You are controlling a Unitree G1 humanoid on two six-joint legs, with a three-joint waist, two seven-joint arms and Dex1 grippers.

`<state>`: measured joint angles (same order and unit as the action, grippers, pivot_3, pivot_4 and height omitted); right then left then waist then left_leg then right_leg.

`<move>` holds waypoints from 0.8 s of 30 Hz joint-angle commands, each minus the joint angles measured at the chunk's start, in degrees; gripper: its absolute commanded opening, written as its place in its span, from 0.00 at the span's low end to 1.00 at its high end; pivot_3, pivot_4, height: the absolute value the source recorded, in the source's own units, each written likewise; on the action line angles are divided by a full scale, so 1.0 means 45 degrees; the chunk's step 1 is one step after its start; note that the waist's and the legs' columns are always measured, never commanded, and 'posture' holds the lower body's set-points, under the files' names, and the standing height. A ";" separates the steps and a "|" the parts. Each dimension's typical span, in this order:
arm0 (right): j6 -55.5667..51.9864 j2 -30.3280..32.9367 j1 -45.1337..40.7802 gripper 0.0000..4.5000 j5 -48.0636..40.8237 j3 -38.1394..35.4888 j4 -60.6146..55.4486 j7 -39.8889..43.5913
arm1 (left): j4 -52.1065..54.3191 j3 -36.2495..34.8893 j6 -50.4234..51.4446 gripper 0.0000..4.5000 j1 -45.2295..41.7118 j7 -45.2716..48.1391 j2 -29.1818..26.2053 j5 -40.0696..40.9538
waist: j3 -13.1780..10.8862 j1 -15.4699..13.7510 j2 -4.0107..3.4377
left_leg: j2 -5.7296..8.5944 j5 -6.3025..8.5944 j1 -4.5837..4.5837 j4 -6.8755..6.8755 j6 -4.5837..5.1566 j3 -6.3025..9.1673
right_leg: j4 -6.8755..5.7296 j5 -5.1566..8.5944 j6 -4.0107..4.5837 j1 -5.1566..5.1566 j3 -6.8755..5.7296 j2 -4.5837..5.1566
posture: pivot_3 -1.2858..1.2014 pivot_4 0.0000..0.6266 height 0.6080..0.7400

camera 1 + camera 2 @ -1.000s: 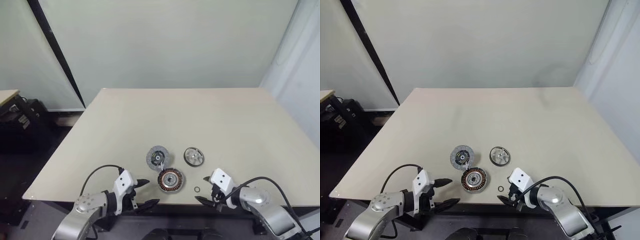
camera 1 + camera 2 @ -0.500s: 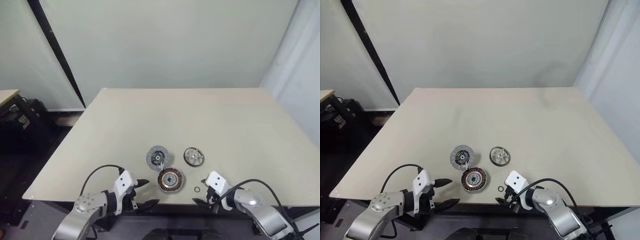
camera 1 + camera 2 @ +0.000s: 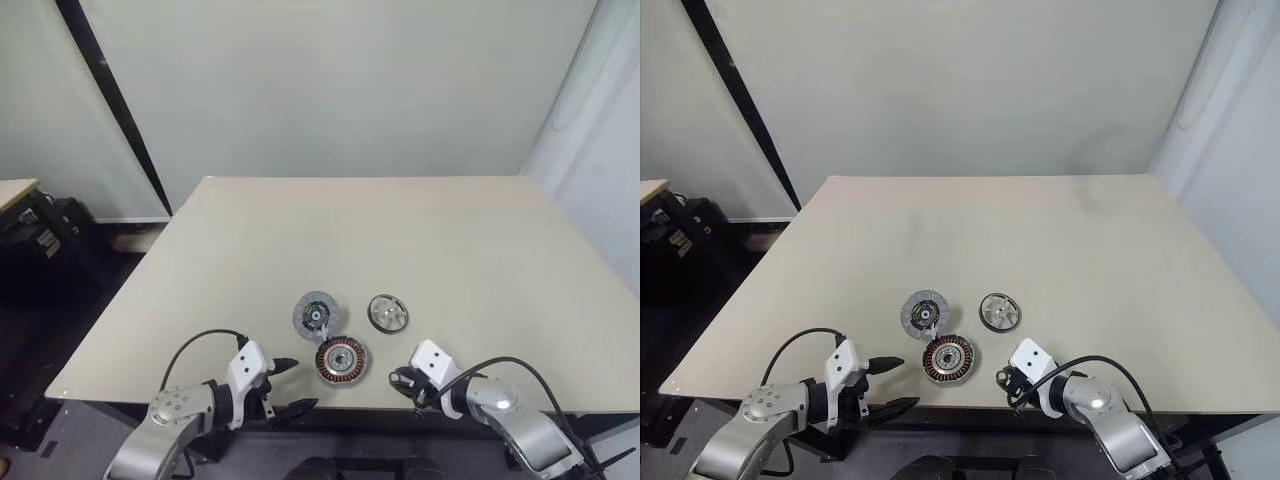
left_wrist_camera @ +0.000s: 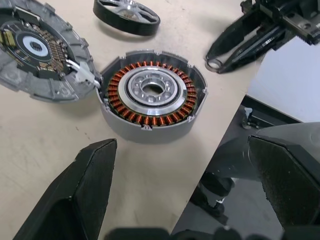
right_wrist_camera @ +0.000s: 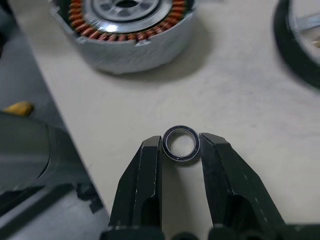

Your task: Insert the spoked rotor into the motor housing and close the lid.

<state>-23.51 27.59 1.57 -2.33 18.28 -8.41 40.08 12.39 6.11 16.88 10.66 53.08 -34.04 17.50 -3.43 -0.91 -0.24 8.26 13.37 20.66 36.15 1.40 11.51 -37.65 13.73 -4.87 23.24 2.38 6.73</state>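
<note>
On the beige table, our round copper-wound motor housing sits near the front edge, the speckled grey lid touching it, the shiny spoked rotor nearby. Our left gripper hangs open while our right gripper pinches a small dark ring. We judge that thin ring could squirt free and roll off the edge.

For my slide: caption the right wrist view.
Right gripper closed on small ring lying on table, motor housing beyond.

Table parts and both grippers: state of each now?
motor housing: open, windings exposed, no rotor inside
spoked rotor: flat on table, not inserted
lid: off, lying beside housing
small ring: on table, pinched between right fingertips
right gripper: shut on ring
left gripper: open, empty
</note>
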 commanded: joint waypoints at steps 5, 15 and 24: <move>-0.0704 -0.0742 -0.1146 0.17 -0.0714 -0.0551 -0.1166 -0.0106 | 0.0076 -0.0758 0.0101 1.00 0.0010 -0.0138 0.0017 0.0592 | 0.0000 0.0003 -0.0001 | -0.0009 0.0000 -0.0001 -0.0003 0.0000 0.0003 | -0.0003 -0.0009 -0.0016 0.0005 -0.0005 -0.0005 | 0.52 0.00 1.00; -0.1560 -0.1868 -0.2865 0.17 -0.0402 0.0988 -0.0773 -0.0028 | -0.0439 -0.1359 -0.0171 1.00 0.0418 -0.0347 0.0427 0.0918 | 0.0001 -0.0001 0.0000 | -0.0009 0.0006 -0.0004 -0.0009 -0.0002 0.0010 | -0.0001 -0.0015 -0.0022 0.0031 -0.0011 -0.0009 | 0.52 0.00 1.00; -0.1438 -0.2660 -0.3604 0.17 0.0035 0.1944 0.0679 -0.0206 | -0.0374 -0.1301 -0.0406 1.00 0.0559 -0.0448 0.0529 0.0743 | 0.0004 -0.0005 0.0003 | -0.0005 0.0006 -0.0010 -0.0008 -0.0003 0.0011 | -0.0001 -0.0022 -0.0013 0.0032 -0.0011 -0.0013 | 0.52 0.00 1.00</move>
<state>-31.00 16.13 -13.15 -2.43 27.07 -5.18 39.62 9.35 1.10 16.32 13.20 51.24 -31.54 20.76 -3.42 -0.93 -0.22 8.24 13.39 20.62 36.12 1.38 11.56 -37.66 13.62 -4.93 23.39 2.33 6.67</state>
